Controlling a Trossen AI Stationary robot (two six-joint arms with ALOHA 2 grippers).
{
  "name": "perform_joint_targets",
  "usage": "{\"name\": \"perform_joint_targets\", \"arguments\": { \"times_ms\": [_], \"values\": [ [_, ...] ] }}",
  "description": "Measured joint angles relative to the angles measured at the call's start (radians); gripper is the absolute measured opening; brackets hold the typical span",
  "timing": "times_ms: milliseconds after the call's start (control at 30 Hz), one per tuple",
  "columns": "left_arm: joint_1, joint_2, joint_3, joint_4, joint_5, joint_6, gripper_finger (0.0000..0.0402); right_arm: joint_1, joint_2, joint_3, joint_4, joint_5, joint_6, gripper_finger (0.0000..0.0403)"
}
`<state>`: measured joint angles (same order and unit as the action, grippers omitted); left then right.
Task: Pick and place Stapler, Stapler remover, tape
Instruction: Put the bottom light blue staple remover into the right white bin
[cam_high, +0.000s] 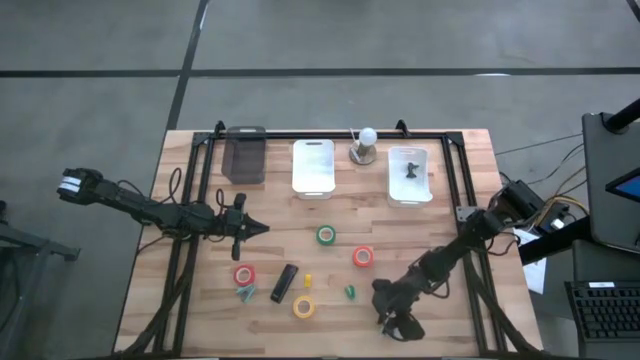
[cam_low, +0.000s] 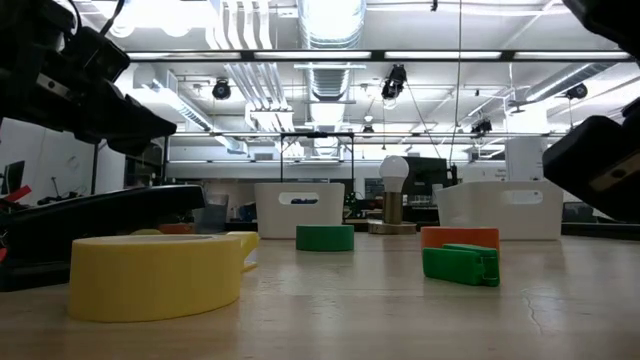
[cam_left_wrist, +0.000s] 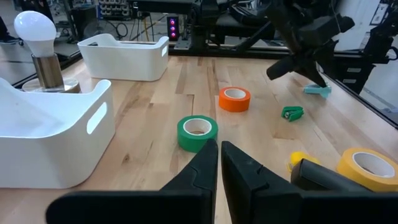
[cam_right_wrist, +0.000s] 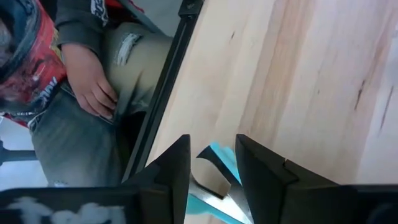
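The stapler (cam_high: 284, 283) lies flat on the wooden table (cam_high: 440, 225), off to the side of the left gripper's (cam_high: 255, 228) closed fingertips and nearer the table's front edge. We see it sitting between the red tape (cam_high: 244, 274) and the yellow tape (cam_high: 303, 307), near both but touching neither. The left gripper's fingers (cam_left_wrist: 208, 165) are clenched together with only a thin slit between them and nothing held. The green tape (cam_high: 326, 235) stands just beyond their tips, almost in line with them. Farther out past the green roll is the orange-red tape (cam_high: 363, 257), well clear of those fingers. A small green piece (cam_high: 350, 292) and a small yellow piece (cam_high: 308, 281) lie loose between the rolls. The right gripper (cam_high: 395, 318) hangs at the front edge of the table, well apart from the stapler and all four rolls. In its wrist view a teal stapler remover (cam_right_wrist: 219, 163) sits in the gap between its two fingers, spanning most of that gap. We cannot tell whether the fingers are pressed on it or merely flank it. Beyond the table edge, past those fingers, a person's hand (cam_right_wrist: 93, 87) rests on a lap in jeans. Along the far side of the table stand a dark bin (cam_high: 244, 158), a white bin (cam_high: 313, 167), a light bulb on a stand (cam_high: 366, 141) and a second white bin (cam_high: 410, 190), all far from the right gripper.
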<state>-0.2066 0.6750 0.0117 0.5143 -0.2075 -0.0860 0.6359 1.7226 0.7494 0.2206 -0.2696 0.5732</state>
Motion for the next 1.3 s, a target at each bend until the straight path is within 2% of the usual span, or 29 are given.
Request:
{"name": "perform_joint_targets", "arguments": {
  "times_ms": [733, 1100, 1300],
  "values": [
    [0.000, 0.000, 0.000, 0.000, 0.000, 0.000, 0.0023, 0.034, 0.000, -0.001, 0.004, 0.077, 0.000, 0.0084],
    [0.000, 0.000, 0.000, 0.000, 0.000, 0.000, 0.0023, 0.050, 0.000, -0.001, 0.003, 0.095, 0.000, 0.0088],
    [0.000, 0.000, 0.000, 0.000, 0.000, 0.000, 0.0023, 0.065, 0.000, -0.001, 0.003, 0.142, 0.000, 0.0085]
  ]
}}
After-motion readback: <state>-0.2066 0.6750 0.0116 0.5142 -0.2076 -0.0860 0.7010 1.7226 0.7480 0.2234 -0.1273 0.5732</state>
